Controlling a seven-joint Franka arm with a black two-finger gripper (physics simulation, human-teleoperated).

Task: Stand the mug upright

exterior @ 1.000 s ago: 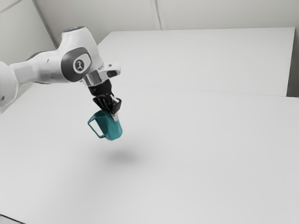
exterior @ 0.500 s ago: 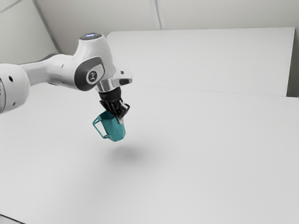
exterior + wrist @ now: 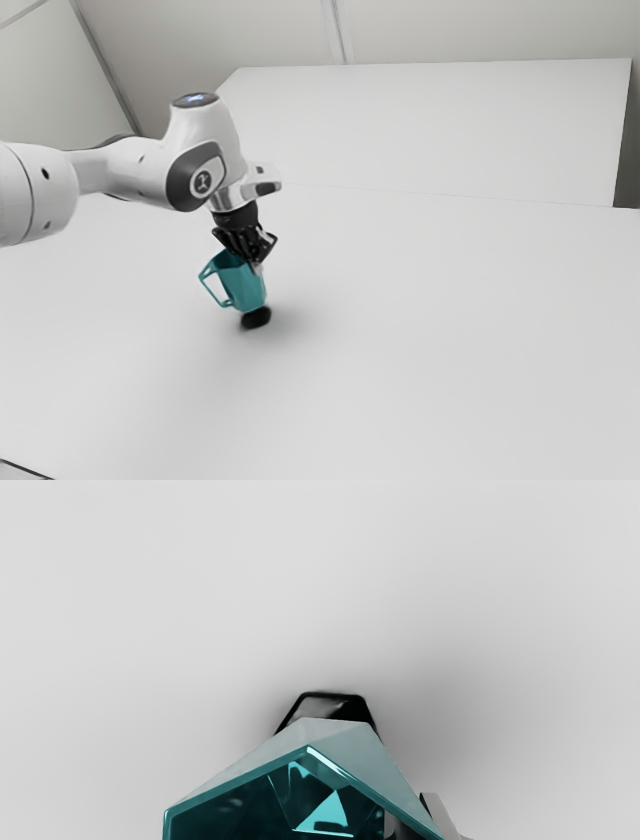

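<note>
Leaning to the exterior view's left, the mug [image 3: 243,286], pinched by the gripper [image 3: 256,266], was lowered, apparently for upright placement.

The place looks like a plain robotics lab or test room: a white jointed robot arm [image 3: 120,172] reaches in from the exterior view's left over a broad, smooth white tabletop [image 3: 450,350], whose even pale surface also spreads beneath the hand in the wrist view. Beyond the tabletop, on the far side, lies a second wide white surface [image 3: 430,130], with a dark grey strip [image 3: 631,170] by its end at the exterior view's right. Pale grey walls stand behind, the far wall [image 3: 500,28] crossed by an upright strip [image 3: 338,30] and meeting the left wall [image 3: 35,65] at a darker corner line [image 3: 100,75].
</note>
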